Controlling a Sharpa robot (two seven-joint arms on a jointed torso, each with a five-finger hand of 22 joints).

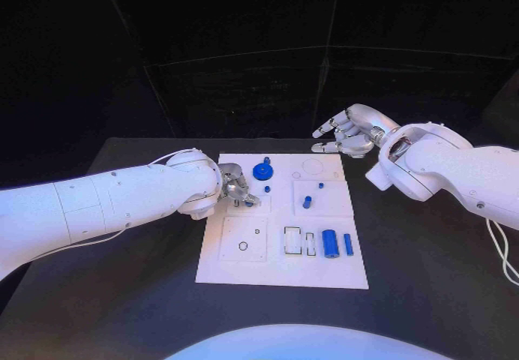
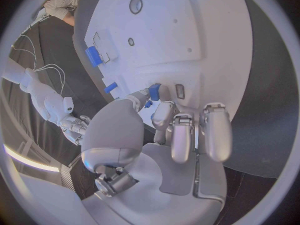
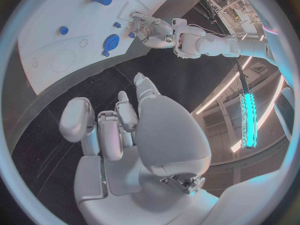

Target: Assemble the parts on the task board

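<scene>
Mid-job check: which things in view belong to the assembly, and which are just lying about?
Job:
task board
blue round part
small blue peg
two blue cylinders
blue piece at the left hand
right hand, off the board, holding nothing

Lying about:
nothing loose; just the black table

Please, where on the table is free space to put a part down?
Bare black table lies right of the task board and in front of it. The board's far left is crowded: left hand, blue round part.

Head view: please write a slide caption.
Left hand works at the task board; right hand waits beyond it.
</scene>
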